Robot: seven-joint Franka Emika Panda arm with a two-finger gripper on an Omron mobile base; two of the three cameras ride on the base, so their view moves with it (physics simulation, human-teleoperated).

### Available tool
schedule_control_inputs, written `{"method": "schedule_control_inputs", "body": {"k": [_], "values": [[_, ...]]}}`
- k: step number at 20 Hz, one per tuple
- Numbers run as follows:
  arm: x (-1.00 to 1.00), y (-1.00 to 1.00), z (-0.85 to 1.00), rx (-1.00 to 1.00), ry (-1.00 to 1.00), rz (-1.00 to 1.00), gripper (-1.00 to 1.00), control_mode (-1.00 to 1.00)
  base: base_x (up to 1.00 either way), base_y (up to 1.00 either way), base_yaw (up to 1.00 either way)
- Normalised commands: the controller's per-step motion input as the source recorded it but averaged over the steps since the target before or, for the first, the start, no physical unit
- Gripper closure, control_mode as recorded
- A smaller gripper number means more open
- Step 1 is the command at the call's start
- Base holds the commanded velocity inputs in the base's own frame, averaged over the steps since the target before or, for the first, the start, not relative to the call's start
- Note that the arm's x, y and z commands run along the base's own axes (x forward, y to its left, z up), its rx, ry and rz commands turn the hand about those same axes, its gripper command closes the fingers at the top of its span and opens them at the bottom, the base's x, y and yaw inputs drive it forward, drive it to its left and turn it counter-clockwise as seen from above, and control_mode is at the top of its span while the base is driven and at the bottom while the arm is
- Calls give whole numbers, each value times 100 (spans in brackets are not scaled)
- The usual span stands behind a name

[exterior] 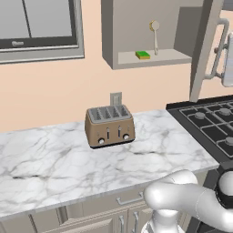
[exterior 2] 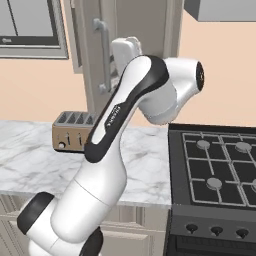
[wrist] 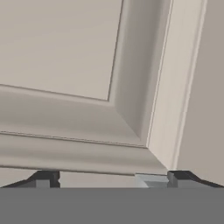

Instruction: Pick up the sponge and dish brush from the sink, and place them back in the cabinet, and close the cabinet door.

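The grey-taupe cabinet (exterior: 132, 27) hangs open on the wall. On its shelf lies the green sponge (exterior: 143, 55), and the dish brush (exterior: 155, 34) stands upright beside it, head up. The cabinet door (exterior: 203, 50) is swung out to the right, showing its silver bar handle (exterior: 217, 51). My gripper (wrist: 111, 179) is open, right up against the door's framed panel (wrist: 61, 48), with nothing between the fingertips (wrist: 43, 178). The white hand sits by the handle (exterior 2: 104, 55) on the door (exterior 2: 150, 25). The sink is out of view.
A bronze toaster (exterior: 109, 126) stands on the white marble counter (exterior: 54, 159) below the cabinet. A black gas stove (exterior 2: 220, 160) adjoins the counter on the right. A window (exterior: 36, 27) is at the upper left. My arm rises in front of the counter.
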Motion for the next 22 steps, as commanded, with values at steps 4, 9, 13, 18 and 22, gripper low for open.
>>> {"method": "schedule_control_inputs", "body": {"k": [4, 9, 13, 18, 22], "values": [[31, 43, 1, 0, -8, 0, -100, -100, 0, 0, 0], [36, 36, 0, 0, -5, 0, -100, -100, 0, 0, 0], [35, 33, 0, 0, -2, 0, -100, -100, 0, 0, 0], [36, 28, 0, 0, 0, 0, -100, -100, 0, 0, 0], [40, 26, 1, 0, -2, 0, -100, -100, 0, 0, 0]]}}
